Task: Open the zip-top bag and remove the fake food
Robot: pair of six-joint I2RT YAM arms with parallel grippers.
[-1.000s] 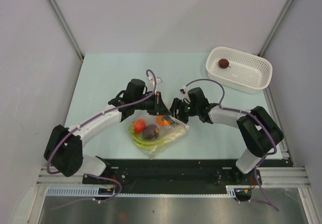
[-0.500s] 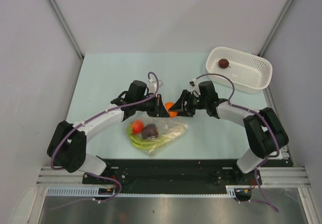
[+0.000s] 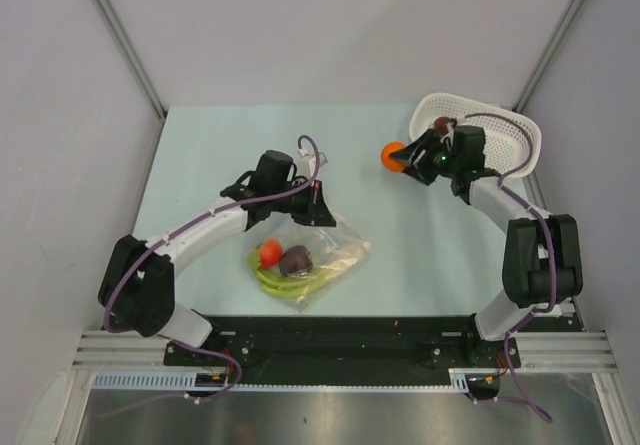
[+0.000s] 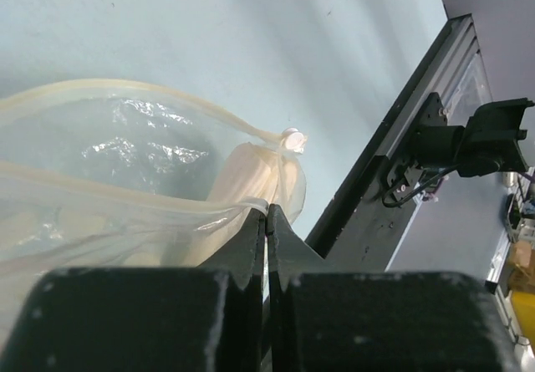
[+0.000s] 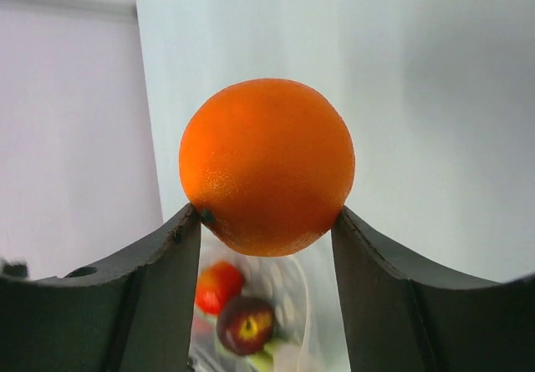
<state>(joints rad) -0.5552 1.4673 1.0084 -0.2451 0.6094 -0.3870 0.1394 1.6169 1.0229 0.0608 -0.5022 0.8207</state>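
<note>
The clear zip-top bag point(image 3: 310, 263) lies open on the table near the front. Inside it are a red tomato point(image 3: 269, 253), a dark purple lump point(image 3: 297, 259), green stalks point(image 3: 285, 283) and a pale beige piece point(image 3: 345, 257). My left gripper point(image 3: 322, 210) is shut on the bag's zip edge point(image 4: 251, 207), holding the mouth up. My right gripper point(image 3: 405, 158) is shut on the orange ball point(image 3: 395, 155), held in the air just left of the basket. The ball point(image 5: 267, 167) fills the right wrist view between the fingers point(image 5: 163, 263).
A white perforated basket point(image 3: 505, 155) stands at the back right with a second dark purple lump point(image 3: 441, 125) in it. The black rail point(image 3: 340, 340) runs along the table's near edge.
My right gripper has lifted the orange ball out of the bag and carried it back and right toward the basket. My left gripper still holds the bag's edge.
</note>
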